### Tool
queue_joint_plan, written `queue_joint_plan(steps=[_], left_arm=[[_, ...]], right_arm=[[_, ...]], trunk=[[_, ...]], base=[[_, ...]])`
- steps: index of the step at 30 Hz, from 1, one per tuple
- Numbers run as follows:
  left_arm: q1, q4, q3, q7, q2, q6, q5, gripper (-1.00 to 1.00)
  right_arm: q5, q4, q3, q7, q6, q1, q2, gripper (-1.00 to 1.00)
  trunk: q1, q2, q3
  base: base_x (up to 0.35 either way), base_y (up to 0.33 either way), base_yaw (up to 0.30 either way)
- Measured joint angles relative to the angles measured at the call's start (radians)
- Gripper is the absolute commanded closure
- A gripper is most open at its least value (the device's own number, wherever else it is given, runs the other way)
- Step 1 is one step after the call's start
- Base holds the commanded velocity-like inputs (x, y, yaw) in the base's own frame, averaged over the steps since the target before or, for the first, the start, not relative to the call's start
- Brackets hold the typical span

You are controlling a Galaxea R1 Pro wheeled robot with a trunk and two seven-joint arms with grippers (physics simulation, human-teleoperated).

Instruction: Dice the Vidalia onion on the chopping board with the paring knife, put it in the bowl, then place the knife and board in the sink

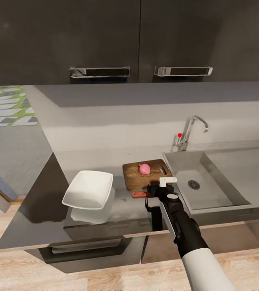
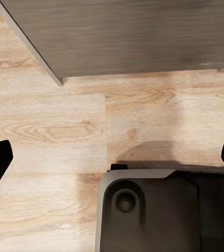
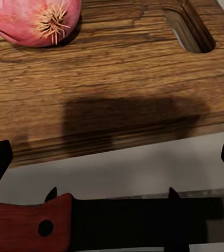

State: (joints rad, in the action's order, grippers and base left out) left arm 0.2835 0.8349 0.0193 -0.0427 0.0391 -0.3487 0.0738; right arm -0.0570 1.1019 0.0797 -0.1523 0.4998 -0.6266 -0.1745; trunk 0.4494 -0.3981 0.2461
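While the right gripper (image 1: 160, 189) hangs spread open over the paring knife (image 3: 91, 223) beside the chopping board (image 1: 141, 176), a sloppy pinch could skid it; the onion (image 1: 145, 168) is already on the board.

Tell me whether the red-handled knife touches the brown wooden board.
Apart. The right wrist view shows grey countertop between the knife and the board.

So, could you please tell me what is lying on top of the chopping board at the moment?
One pink onion rests whole on the chopping board. The right claw covers the board's near corner, so that patch is hidden.
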Motion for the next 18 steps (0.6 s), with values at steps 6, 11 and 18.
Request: queue_joint_plan(steps=[6,11,18], left_arm=[[0.0,0.0,0.0,0.0,0.0,0.0,0.0,-1.0],[0.0,0.0,0.0,0.0,0.0,0.0,0.001,-1.0],[0.0,0.0,0.0,0.0,0.0,0.0,0.001,-1.0]], right_arm=[[0.0,0.0,0.0,0.0,0.001,0.0,0.0,-1.0],[0.0,0.0,0.0,0.0,0.0,0.0,0.0,-1.0],[0.0,0.0,0.0,0.0,0.0,0.0,0.0,-1.0]], trunk=[[0.0,0.0,0.002],[0.0,0.0,0.002],[0.0,0.0,0.002]], base=[[0.0,0.0,0.0],[0.0,0.052,0.0],[0.0,0.018,0.0]])
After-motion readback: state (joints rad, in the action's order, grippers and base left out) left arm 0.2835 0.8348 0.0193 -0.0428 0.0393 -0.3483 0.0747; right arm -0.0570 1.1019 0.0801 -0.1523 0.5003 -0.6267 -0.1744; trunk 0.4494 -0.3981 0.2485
